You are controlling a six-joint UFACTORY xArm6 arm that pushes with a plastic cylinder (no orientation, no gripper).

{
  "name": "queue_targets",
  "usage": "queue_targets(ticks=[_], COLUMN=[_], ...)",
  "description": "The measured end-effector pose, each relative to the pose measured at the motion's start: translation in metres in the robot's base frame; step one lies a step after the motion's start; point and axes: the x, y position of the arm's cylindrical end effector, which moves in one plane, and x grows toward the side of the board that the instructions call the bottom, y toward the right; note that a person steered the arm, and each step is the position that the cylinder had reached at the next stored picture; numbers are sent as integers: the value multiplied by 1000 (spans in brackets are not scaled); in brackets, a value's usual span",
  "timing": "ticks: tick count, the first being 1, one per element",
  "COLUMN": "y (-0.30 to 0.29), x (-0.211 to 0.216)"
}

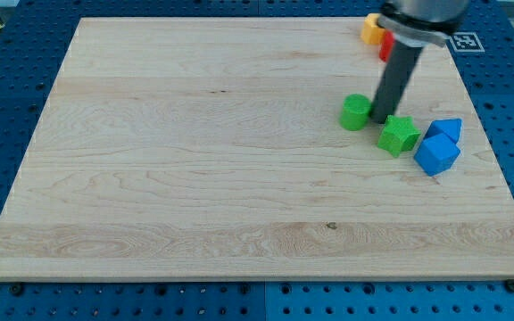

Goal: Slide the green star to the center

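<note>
Resting on the wooden board [194,178] toward the view's right, the green star [399,135] lies just below my tip [383,119], a bare rod without jaws, between the green cylinder [355,112] and two blue blocks [438,147].

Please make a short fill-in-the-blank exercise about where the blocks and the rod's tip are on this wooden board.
1. My tip rests between the green cylinder and the green ____.
2. The two ____ blocks lie at the view's right of the green star.
3. The yellow block sits near the board's ____ right corner in the view.
4. All blocks lie in the view's ____ half.

Missing words: star; blue; top; right
</note>
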Motion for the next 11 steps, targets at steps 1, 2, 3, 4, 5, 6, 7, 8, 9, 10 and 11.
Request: queue_targets(ticks=[1, 2, 3, 4, 5, 6, 7, 8, 9, 10, 11], y=[-14, 20, 42, 64, 80, 84, 84, 84, 79, 41, -10], x=[-10, -21, -21, -21, -7, 19, 19, 34, 44, 43, 42])
